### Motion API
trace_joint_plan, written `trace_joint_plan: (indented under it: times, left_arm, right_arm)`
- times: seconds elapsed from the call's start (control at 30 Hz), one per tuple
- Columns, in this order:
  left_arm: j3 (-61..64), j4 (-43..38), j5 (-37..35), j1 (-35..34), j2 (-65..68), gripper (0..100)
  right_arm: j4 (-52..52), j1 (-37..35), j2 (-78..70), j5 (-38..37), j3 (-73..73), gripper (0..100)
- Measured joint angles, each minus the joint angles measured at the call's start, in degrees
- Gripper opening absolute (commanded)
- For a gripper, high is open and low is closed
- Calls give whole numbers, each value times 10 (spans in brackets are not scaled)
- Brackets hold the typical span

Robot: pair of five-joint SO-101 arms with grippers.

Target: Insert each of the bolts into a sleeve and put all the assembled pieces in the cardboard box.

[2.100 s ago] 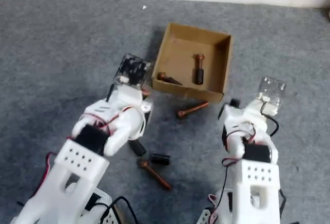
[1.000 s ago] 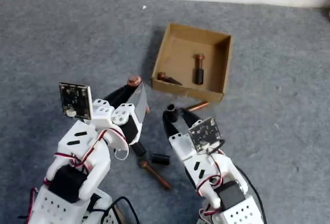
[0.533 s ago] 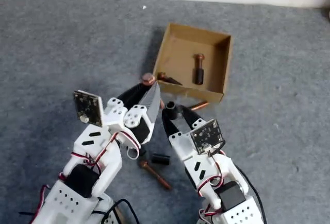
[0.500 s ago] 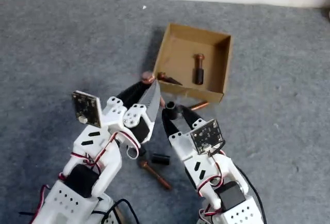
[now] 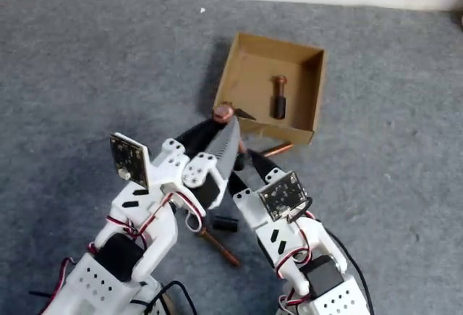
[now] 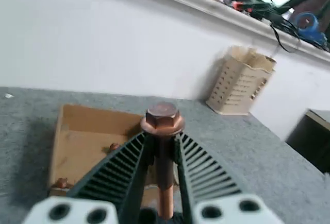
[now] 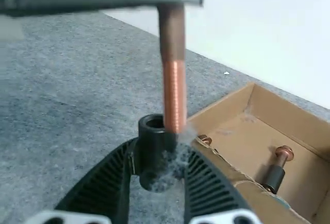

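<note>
Grey carpet [image 5: 87,76] beneath threaded copper bolt [image 7: 174,80] (hex-headed) near tubular sleeve [image 7: 152,149].

Grey carpet [image 5: 87,76]; beige slotted holder [image 6: 241,82] against white wall [image 6: 103,44].

The copper bolt [image 7: 173,69] has its threaded tip at the black sleeve [image 7: 153,152] rim, near the cardboard box [image 5: 253,83].

five bolts [image 5: 278,148], five black sleeves [image 5: 226,223], one cardboard box [image 5: 319,90].
</note>
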State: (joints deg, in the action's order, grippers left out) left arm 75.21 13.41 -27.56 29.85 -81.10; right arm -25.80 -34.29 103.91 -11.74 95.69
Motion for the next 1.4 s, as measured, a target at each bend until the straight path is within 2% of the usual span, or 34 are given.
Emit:
trace_joint_plan:
  times: [0.43, 0.63, 0.8, 1.07, 1.17, 1.4]
  left_arm:
    - [31, 0, -1, 6, -3, 6]
    - [32, 3, 0, 0, -100, 6]
    - [57, 41, 0, -13, -185, 6]
    - [113, 42, 0, -18, -197, 6]
    - [127, 40, 25, -18, -207, 6]
    - [173, -41, 48, -18, -206, 6]
  right_arm:
    - [0, -4, 0, -1, 0, 5]
    - [0, -4, 0, -1, 0, 5]
    - [0, -4, 0, -1, 0, 5]
    - [-1, -4, 0, -1, 0, 5]
    - [-1, -3, -1, -1, 0, 5]
    - [-1, -1, -1, -2, 0, 5]
